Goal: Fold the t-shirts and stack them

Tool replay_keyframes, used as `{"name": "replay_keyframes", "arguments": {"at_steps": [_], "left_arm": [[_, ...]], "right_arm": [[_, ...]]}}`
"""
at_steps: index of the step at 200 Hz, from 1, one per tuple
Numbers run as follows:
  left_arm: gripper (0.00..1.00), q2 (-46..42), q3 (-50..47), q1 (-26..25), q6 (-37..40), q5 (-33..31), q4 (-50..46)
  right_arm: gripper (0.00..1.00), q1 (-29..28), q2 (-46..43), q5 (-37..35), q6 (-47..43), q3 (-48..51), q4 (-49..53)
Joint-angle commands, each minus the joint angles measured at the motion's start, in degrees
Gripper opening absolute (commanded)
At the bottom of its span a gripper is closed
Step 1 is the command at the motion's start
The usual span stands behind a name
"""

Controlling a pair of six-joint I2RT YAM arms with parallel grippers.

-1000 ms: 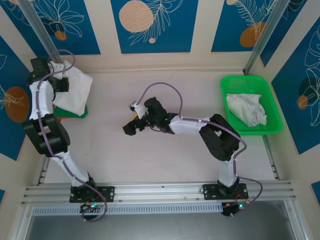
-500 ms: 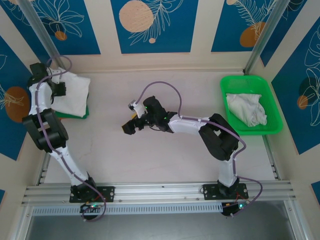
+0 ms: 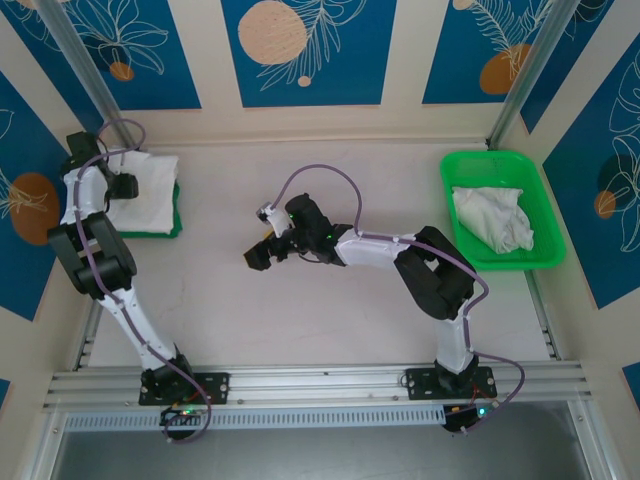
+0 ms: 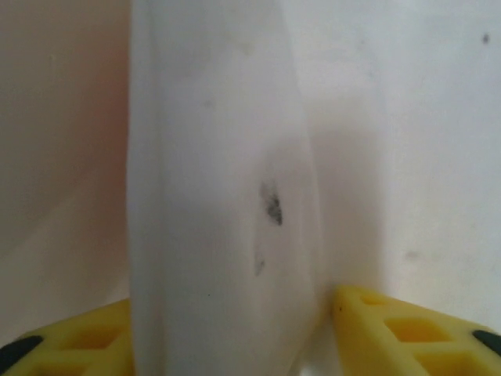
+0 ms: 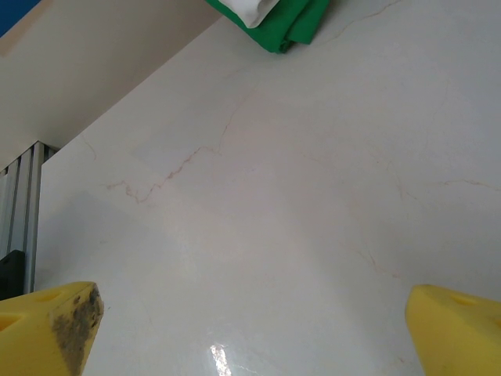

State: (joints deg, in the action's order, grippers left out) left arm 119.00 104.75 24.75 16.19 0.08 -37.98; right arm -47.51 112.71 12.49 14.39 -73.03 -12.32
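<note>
Far left, t-shirt [image 4: 219, 196] fold sits betw. fingers [image 4: 407, 333] of half-open left gripper [image 4: 232, 309].

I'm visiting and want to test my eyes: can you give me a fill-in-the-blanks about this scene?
The tray holding the crumpled t-shirt is ___.
The folded t-shirt lies in the far ___ corner of the table.
The right gripper hovers with its jaws ___.
Missing words: green; left; open.

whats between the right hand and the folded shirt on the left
The stretch from right hand to folded shirt is bare table, per the top view.
</note>
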Motion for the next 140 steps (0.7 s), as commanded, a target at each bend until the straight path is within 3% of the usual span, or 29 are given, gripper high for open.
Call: {"name": "replay_keyframes", "arguments": {"at_steps": [1, 30, 80, 140], "left_arm": [[0.70, -1.80, 0.90, 0.79, -1.08, -2.77, 1.19], [1.00, -6.30, -1.05, 0.49, -4.24, -3.13, 3.34], [1.00, -13.71, -6.17, -3.10, -8.64, -3.12, 8.24], [1.00, -2.53, 0.57, -1.88, -18.45, 5.95, 6.64]], "right_arm": [[0.99, -0.26, 0.65, 1.10, 0.52, -1.66, 0.65], [0.99, -0.31, 0.88, 1.22, 0.75, -1.70, 0.34], [0.99, -0.36, 1.20, 1.61, 1.16, -1.85, -0.04], [0.99, -0.39, -0.01, 0.66, 1.17, -0.02, 0.19]]}}
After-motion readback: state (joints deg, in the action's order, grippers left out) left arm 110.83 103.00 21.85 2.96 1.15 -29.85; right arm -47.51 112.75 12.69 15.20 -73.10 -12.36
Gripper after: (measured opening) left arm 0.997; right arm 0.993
